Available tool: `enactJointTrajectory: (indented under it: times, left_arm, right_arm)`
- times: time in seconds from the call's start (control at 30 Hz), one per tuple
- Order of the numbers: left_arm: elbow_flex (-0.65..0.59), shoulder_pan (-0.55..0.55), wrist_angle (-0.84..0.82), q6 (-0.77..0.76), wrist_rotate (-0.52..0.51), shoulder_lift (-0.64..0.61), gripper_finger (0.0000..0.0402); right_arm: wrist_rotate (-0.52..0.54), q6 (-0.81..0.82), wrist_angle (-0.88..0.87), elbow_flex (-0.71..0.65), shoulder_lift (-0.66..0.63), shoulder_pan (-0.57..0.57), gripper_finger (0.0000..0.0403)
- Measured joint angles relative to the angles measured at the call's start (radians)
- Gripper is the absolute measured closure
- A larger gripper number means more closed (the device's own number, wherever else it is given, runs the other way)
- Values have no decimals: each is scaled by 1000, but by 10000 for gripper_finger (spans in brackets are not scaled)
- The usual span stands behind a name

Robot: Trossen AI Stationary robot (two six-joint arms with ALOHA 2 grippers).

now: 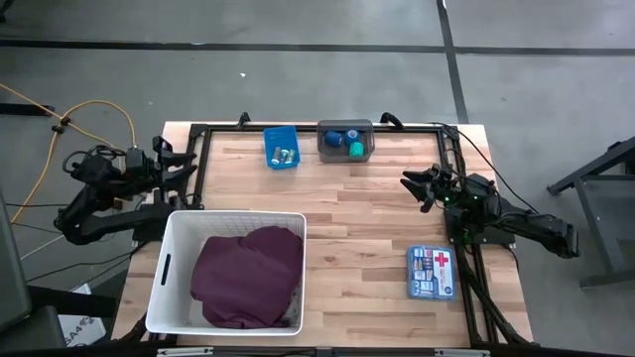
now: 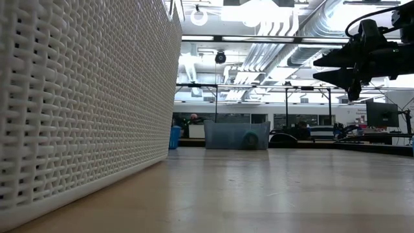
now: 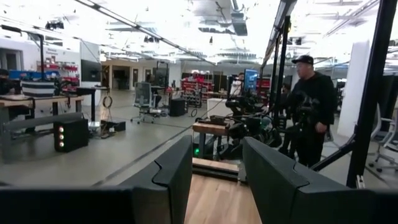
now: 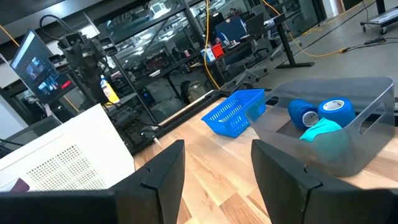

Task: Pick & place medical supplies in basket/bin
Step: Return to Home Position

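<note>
**A:** First entry, the basket?

**B:** Basket (image 1: 171, 260): large white tub, lattice walls, slot handle. It stands just beside the left gripper (image 1: 181, 165), on its near-edge side, not touching it. Contents: maroon cloth (image 1: 248, 278), crumpled, covering most of the floor.

**A:** The grippers?

**B:** Left gripper: above the table's left edge, fingers spread, nothing between them. Right gripper (image 1: 421, 185): above the table's right side, fingers likewise apart, empty.

**A:** Other stock?

**B:** Grey bin (image 1: 345, 152): ahead of the right gripper, holding blue tape rolls (image 4: 336, 111) and a green tape roll (image 4: 320, 129). Blue bin (image 1: 281, 147): just beside the grey bin, on the side away from the right gripper. It holds small items I cannot make out. First-aid box (image 1: 432, 273): flat on the table beside the right arm, on the near-edge side of its gripper.

**A:** And in the way?

**B:** Bare tabletop (image 1: 367, 208) lies between the right gripper and both bins. A person (image 3: 311, 106) stands in the room beyond.
</note>
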Motion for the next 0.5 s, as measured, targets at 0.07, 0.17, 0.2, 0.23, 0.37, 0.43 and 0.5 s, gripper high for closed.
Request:
enactJointTrajectory:
  times: [0.07,0.17,0.2,0.23,0.37,0.43,0.5]
  left_arm:
    - [-4,0,0,0,3,1,265]
    - [-19,0,3,-2,7,0,265]
    - [-25,0,4,-2,13,0,265]
    - [-34,0,7,-2,18,0,265]
    - [-81,0,4,-2,35,1,265]
    - [-113,0,16,-3,48,1,265]
    - [-145,0,28,-2,65,1,265]
  right_arm:
    - [0,0,0,0,0,0,230]
    - [0,0,0,0,0,0,230]
    - [0,0,0,0,0,0,230]
    - [0,0,0,0,0,0,230]
    - [0,0,0,0,0,0,230]
    - [0,0,0,0,0,0,230]
    - [0,0,0,0,0,0,230]
